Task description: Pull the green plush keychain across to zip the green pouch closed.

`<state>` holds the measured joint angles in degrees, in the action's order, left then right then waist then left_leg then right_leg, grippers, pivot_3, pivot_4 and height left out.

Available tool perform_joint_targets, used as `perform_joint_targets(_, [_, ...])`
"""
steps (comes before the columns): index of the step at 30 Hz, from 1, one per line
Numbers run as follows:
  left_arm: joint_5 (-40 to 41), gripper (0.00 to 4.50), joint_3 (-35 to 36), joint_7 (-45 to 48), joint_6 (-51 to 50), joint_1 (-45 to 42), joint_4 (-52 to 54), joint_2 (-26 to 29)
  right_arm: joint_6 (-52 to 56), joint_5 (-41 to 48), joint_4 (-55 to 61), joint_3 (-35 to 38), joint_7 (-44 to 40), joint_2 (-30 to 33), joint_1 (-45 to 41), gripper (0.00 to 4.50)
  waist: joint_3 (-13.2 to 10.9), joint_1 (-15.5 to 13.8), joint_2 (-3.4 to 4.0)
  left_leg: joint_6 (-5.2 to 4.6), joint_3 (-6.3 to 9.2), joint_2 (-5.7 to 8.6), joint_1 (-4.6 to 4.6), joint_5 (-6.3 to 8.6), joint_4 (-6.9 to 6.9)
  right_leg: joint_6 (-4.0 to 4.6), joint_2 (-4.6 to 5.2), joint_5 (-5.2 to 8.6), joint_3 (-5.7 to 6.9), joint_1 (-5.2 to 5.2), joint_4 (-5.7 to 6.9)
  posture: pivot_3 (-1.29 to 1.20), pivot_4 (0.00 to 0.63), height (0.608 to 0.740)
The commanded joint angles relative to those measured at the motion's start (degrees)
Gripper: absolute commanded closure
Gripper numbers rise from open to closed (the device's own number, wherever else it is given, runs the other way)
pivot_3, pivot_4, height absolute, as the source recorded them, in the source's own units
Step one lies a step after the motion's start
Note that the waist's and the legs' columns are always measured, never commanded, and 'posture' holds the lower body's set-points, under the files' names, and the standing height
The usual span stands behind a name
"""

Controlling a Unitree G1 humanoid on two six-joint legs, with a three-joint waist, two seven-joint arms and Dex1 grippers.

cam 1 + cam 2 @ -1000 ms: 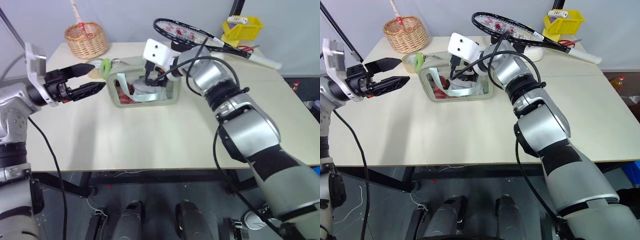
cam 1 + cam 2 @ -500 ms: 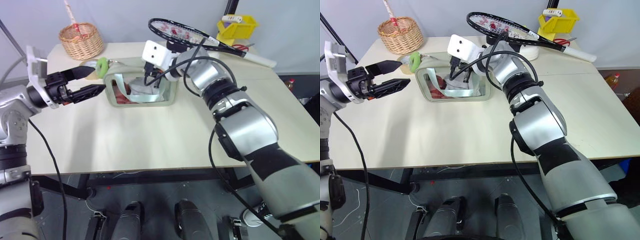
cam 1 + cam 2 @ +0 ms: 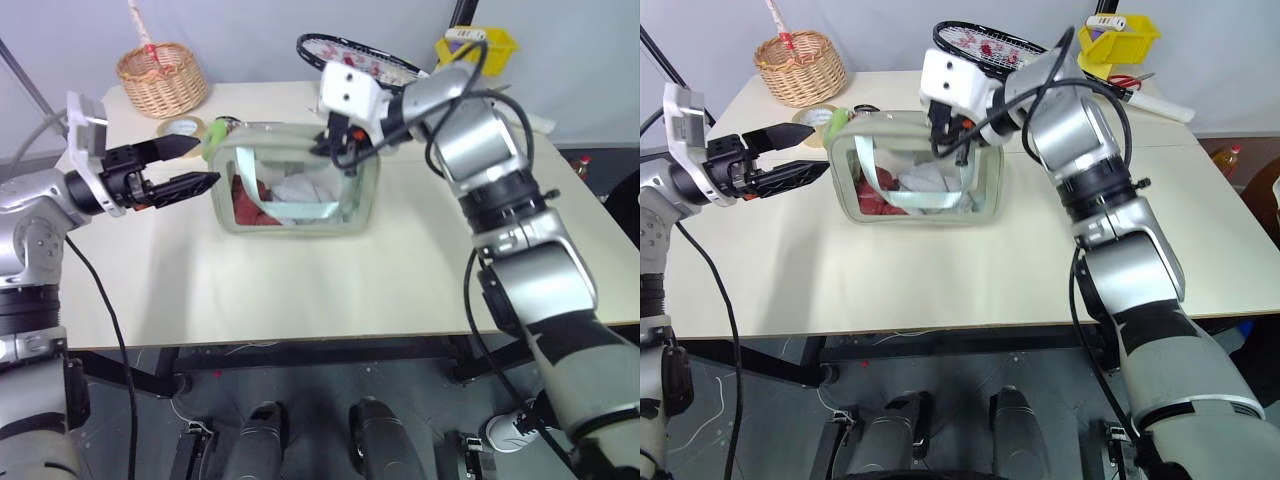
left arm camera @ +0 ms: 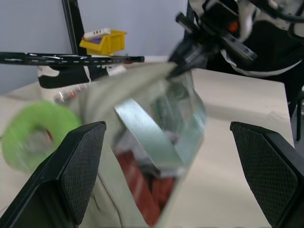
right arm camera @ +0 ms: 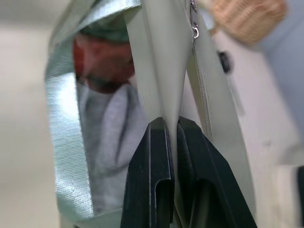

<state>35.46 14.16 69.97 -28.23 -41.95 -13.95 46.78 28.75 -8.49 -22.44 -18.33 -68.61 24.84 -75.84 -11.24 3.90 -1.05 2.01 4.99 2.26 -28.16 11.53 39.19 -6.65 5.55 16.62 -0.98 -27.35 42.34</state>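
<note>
A: Bench (image 3: 300,280) status? Green pouch (image 3: 297,190) mid-bench, right tool (image 5: 172,142) pinching its top edge.
B: Left tool (image 3: 190,165) spread, beside green plush keychain (image 3: 213,137). Zip not yet pulled.

The pouch (image 3: 295,190) stands mid-bench (image 3: 300,290); keychain (image 3: 213,137) at its left end, basket (image 3: 160,78) far left, racket (image 3: 345,55) behind.

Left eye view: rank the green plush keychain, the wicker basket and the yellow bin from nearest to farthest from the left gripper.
From the left gripper:
1. Green plush keychain, just beyond the fingertips, at the pouch's corner.
2. Wicker basket, at the table's far left corner.
3. Yellow bin, far right, behind the racket.
</note>
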Motion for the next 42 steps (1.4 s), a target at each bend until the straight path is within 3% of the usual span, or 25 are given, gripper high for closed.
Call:
perform_joint_targets(1, [-0.1, 0.00, 0.6, 0.7, 0.8, -1.4, 0.1, 0.9, 11.1, 0.1, 17.1, -0.1, -1.4, 4.6, 2.8, 4.45, 0.0, -0.2, 0.00, 0.02, 0.04, 0.00, -0.06, -0.01, 0.03, 0.00, 0.01, 0.00, 0.04, -0.02, -0.01, 0.00, 0.150, 0.659])
perform_joint_targets(12, [-1.1, 0.00, -1.3, 2.2, 1.3, -3.8, -2.2, 0.4, 32.0, 4.0, 39.4, -2.4, 1.2, 8.8, 7.9, 4.45, 0.0, 0.1, 0.00, 0.03, 0.04, -0.02, -0.02, -0.02, 0.02, 0.00, 0.04, 0.00, 0.06, 0.02, -0.04, 0.00, 0.150, 0.659])
perform_joint_targets(26, [-1.5, 0.00, -1.5, 3.1, 0.6, -3.9, -2.2, 1.0, 36.6, 12.3, 45.7, -3.5, 5.5, 11.6, 11.1, 4.45, 0.0, 0.0, -0.02, 0.02, 0.05, -0.04, -0.02, -0.02, 0.02, 0.00, 0.05, 0.00, 0.07, 0.06, -0.06, 0.00, 0.150, 0.659])
perform_joint_targets(29, [-1.6, 0.00, -1.8, 3.2, 0.5, -3.8, -2.0, 0.9, 35.9, 13.1, 45.5, -4.3, 6.6, 12.6, 12.4, 3.42, 0.0, 0.0, -0.03, 0.02, 0.06, -0.04, 0.05, -0.02, 0.02, 0.00, 0.05, 0.00, 0.07, 0.14, -0.08, 0.00, 0.150, 0.659])
perform_joint_targets(35, [-1.6, 0.00, -2.0, 3.4, 0.2, -3.6, -1.6, 0.7, 34.8, 15.1, 44.2, -1.0, 7.8, 14.6, 11.2, 0.36, 0.0, 0.0, -0.03, 0.02, 0.05, -0.04, 0.06, -0.02, 0.02, 0.00, 0.05, 0.00, 0.07, 0.15, -0.09, 0.00, 0.150, 0.659])
perform_joint_targets(36, [-1.6, 0.00, -2.2, 3.6, 0.1, -3.6, -1.6, 0.7, 34.5, 16.3, 44.5, 0.5, 7.1, 15.6, 10.9, 0.05, 0.0, 0.0, -0.03, 0.02, 0.05, -0.04, 0.06, -0.02, 0.02, 0.00, 0.05, 0.00, 0.07, 0.15, -0.09, 0.00, 0.150, 0.659])
perform_joint_targets(42, [-1.7, 0.00, -2.7, 4.2, 0.4, -3.9, -2.3, 0.5, 29.9, 19.6, 44.0, 5.2, 4.6, 22.9, 12.3, 0.05, 0.0, -0.4, -0.03, 0.02, 0.05, -0.04, 0.07, -0.02, 0.02, 0.00, 0.05, 0.00, 0.08, 0.20, -0.13, 0.00, 0.150, 0.659])
